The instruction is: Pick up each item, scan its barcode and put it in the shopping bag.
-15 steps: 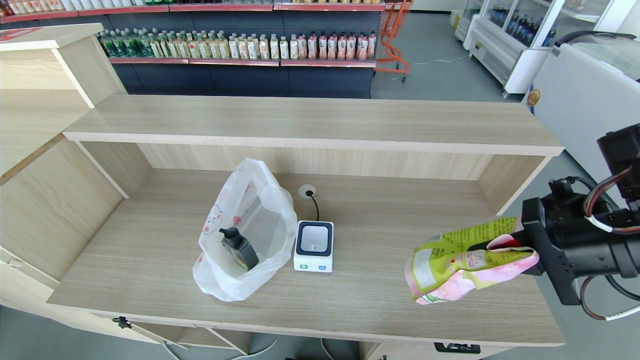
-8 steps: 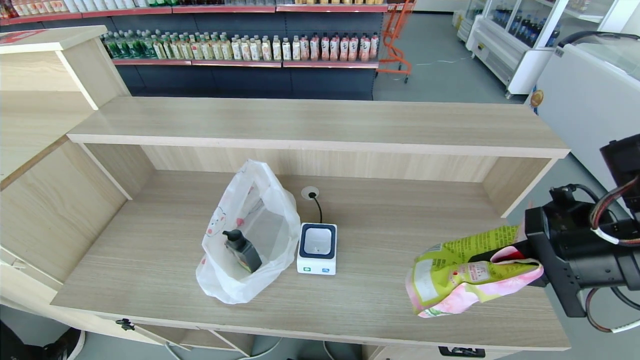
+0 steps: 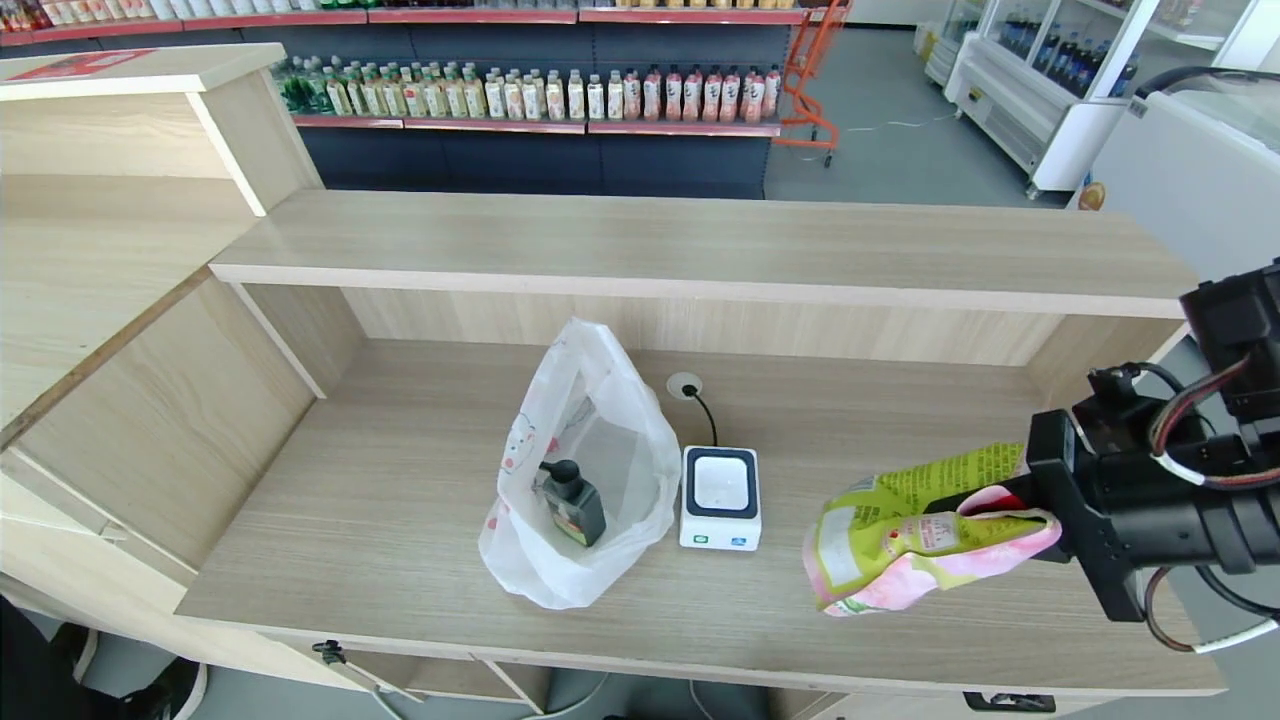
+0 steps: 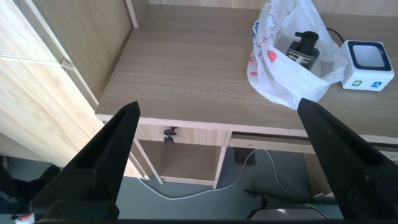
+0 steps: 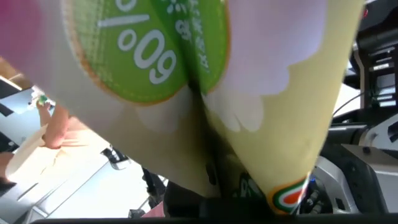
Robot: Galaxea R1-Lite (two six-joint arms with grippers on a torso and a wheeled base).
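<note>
My right gripper [image 3: 990, 508] is shut on a crumpled green and pink snack pouch [image 3: 905, 535], held above the right part of the wooden counter [image 3: 400, 500]. Close up, the pouch [image 5: 205, 93] shows in the right wrist view. A white barcode scanner [image 3: 720, 485] sits left of the pouch, apart from it. Beside the scanner stands the white shopping bag [image 3: 585, 470], open, with a dark pump bottle [image 3: 572, 500] inside. My left gripper [image 4: 217, 162] is open and empty, off the counter's front left edge, with the shopping bag [image 4: 280, 68], bottle [image 4: 305, 50] and scanner [image 4: 367, 57] beyond it.
A raised wooden ledge [image 3: 700, 245] runs along the counter's back, and a side wall [image 3: 170, 400] closes its left end. The scanner's cable [image 3: 703, 410] goes into a hole behind it. Store shelves with bottles [image 3: 560, 95] stand far behind.
The head camera has turned, so the whole scene sits further right. My right gripper with the pouch has come closer to the scanner.
</note>
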